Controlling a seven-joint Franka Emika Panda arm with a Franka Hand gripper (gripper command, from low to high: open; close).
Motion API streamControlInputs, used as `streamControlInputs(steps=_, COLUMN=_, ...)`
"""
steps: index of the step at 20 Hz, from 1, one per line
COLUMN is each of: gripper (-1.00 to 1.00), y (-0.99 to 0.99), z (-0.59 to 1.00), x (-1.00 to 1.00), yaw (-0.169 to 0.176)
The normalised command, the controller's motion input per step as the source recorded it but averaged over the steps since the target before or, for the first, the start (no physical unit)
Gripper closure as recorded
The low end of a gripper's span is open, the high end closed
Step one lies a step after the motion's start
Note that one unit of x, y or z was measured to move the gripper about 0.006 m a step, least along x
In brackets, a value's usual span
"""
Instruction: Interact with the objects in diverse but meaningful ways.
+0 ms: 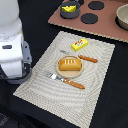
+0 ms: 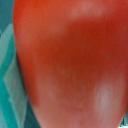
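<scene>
A smooth, glossy red toy tomato [image 2: 70,65] fills almost the whole wrist view, pressed so close to the lens that its rounded skin takes up the frame, with only a sliver of pale striped cloth showing past its edge. The fingers themselves appear in neither view, so I cannot tell whether they are spread, pressed together or pinching the tomato. In the exterior view the white robot arm [image 1: 12,42] stands at about nine o'clock of the scene, its wrist end hanging low over the dark table [image 1: 107,100] just beside the edge of a beige woven placemat [image 1: 95,80]. Near the middle of the placemat a golden-brown toy bread loaf [image 1: 69,63] sits on a round wooden plate [image 1: 70,73]. At about one o'clock from the loaf, apart from it, lies a yellow rectangular butter block [image 1: 79,44]. A knife with an orange handle [image 1: 87,58] lies just beside the plate at two o'clock, and a fork with an orange handle [image 1: 67,80] lies just beside it at six o'clock. At twelve o'clock of the scene, on a brown board with dark round burners [image 1: 90,18], a grey-blue two-handled pot [image 1: 70,10] holds a yellow cheese wedge [image 1: 69,7]. A second pot [image 1: 122,16] is cut off at two o'clock.
</scene>
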Motion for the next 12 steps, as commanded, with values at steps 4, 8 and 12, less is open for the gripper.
streamControlInputs(steps=4, gripper=1.0, y=0.09, z=-0.22, x=-0.16, yaw=0.0)
streamControlInputs(steps=8, gripper=1.0, y=0.08, z=-0.27, x=-0.19, yaw=0.0)
streamControlInputs(steps=12, gripper=-1.0, y=0.1, z=-0.1, x=-0.24, yaw=0.008)
